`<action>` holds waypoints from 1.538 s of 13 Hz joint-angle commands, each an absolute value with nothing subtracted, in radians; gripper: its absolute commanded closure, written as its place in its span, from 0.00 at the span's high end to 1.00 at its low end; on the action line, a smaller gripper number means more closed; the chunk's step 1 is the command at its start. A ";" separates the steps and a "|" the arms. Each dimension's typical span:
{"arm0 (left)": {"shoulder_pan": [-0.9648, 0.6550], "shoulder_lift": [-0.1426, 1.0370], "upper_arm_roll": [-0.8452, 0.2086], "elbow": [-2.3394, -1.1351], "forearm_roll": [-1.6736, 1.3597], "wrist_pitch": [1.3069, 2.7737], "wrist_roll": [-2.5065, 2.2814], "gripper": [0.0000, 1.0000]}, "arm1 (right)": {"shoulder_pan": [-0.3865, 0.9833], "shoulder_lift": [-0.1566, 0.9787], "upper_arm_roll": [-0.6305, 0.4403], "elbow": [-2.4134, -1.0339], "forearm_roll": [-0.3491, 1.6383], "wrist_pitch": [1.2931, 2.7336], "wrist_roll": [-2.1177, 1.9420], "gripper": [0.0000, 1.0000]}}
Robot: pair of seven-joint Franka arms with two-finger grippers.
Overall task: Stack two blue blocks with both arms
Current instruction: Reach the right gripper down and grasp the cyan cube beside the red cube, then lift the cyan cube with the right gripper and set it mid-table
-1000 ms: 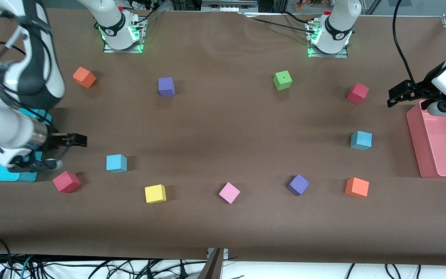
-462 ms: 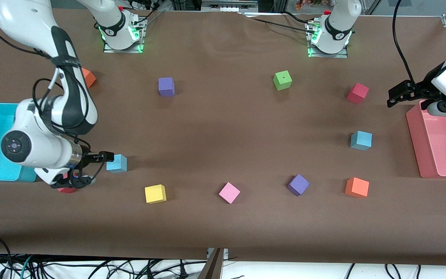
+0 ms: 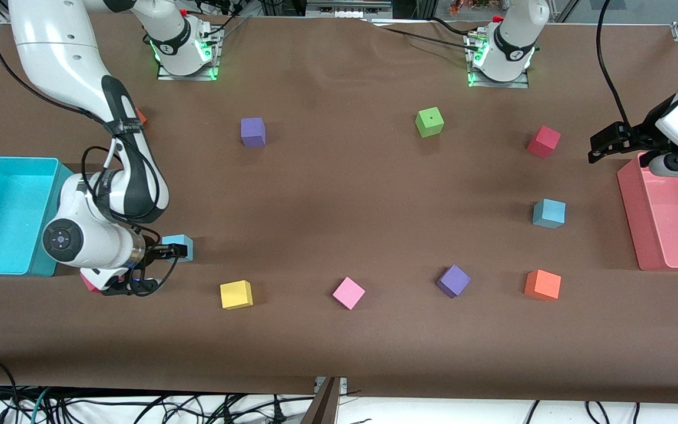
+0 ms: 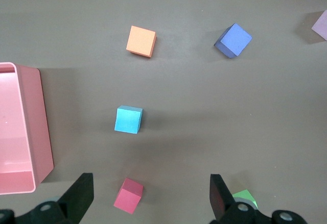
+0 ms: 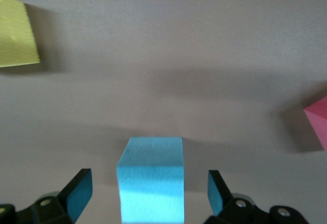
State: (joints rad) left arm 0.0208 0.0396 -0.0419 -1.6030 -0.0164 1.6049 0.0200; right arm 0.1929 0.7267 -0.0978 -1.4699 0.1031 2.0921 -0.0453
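A matte sky-blue foam cube [image 3: 178,244] with sharp edges is seen toward the right arm's end of the table, near a yellow cube [image 3: 236,294]. It is framed by the wide-open fingers [image 5: 78,193] of the right gripper [image 3: 169,252], with a gap on each side. The second blue cube [image 3: 549,213] lies toward the left arm's end, untouched. The left gripper [image 3: 608,141] is held wide open and empty beside the smooth pink tray [image 3: 634,212].
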 commanded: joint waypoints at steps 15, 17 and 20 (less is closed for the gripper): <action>0.017 0.054 -0.044 -1.574 -0.031 1.588 0.012 1.00 | 0.277 0.672 -0.091 -1.424 0.115 1.972 -0.058 0.24; 0.017 0.054 -0.044 -1.574 -0.031 1.588 0.012 1.00 | 0.337 0.675 -0.091 -1.312 0.115 1.860 0.036 0.25; 0.017 0.054 -0.044 -1.574 -0.031 1.588 0.012 1.00 | 0.469 0.690 -0.091 -1.269 0.115 1.870 0.255 0.25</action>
State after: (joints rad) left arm 0.0187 0.0429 -0.0442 -1.6027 -0.0164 1.6049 0.0200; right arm 0.3943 0.6600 -0.0818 -1.3068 0.1095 1.8752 0.1340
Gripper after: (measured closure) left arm 0.000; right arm 0.480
